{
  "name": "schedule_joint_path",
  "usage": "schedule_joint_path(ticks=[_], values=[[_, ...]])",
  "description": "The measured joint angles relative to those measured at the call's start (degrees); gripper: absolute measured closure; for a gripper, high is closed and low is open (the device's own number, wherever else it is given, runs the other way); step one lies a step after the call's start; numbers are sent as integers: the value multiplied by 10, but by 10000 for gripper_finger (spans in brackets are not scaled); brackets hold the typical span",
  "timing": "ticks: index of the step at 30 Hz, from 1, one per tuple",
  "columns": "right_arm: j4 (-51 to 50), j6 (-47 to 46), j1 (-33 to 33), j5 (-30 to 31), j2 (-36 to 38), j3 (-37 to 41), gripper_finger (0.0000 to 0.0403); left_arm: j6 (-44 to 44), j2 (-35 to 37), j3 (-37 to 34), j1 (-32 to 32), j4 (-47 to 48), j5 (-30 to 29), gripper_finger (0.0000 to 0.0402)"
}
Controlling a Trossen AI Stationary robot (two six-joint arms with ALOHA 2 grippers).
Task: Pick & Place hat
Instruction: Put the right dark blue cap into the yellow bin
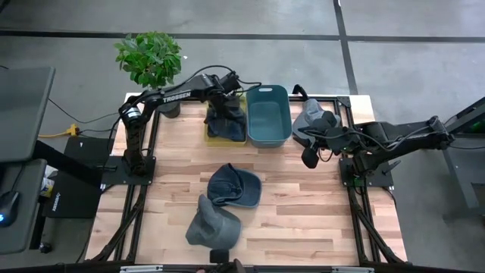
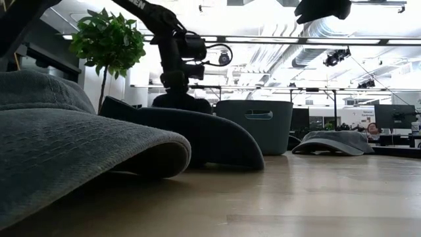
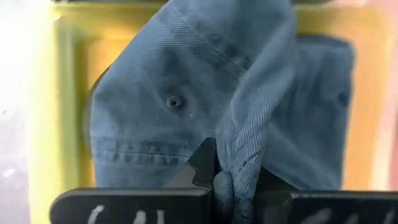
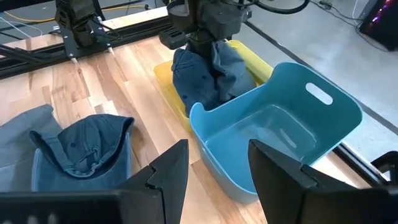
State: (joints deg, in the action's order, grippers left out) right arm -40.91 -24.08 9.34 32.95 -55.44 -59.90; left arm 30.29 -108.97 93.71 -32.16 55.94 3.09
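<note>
Left gripper [image 3: 233, 186] is clamped on a blue denim hat [image 3: 205, 106] over the yellow tray [image 1: 214, 135] at the counter's far edge; right gripper [image 4: 214, 168] hangs half-open, empty.

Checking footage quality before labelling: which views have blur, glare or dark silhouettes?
Low view: the nearest grey hat is close and blurred, the bright ceiling lights leave the left arm a dark silhouette. Left wrist view: washed-out glare along one side of the yellow bin; the blue hat is sharp. High and right wrist views are evenly lit.
</note>
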Motion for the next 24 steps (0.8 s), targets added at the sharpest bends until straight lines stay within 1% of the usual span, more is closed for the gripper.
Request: schedule_joint_path(ticks=[3, 7, 10, 17, 22, 24], values=[[0, 0, 0, 1, 0, 0, 241, -6, 0, 0, 4, -3, 25, 401], [0, 1, 0, 1, 0, 0, 241, -6, 0, 0, 8, 7, 31, 401], [0, 0, 0, 2, 0, 0, 242, -11, 0, 0, 8, 15, 56, 401], [0, 0, 0, 3, 0, 0, 242, -27, 0, 0, 15, 12, 79, 401], [0, 0, 0, 11, 0, 0, 240, -37, 0, 0, 18, 6, 67, 399], [0, 0, 0, 12, 0, 0, 241, -36, 0, 0, 19, 3, 64, 391]])
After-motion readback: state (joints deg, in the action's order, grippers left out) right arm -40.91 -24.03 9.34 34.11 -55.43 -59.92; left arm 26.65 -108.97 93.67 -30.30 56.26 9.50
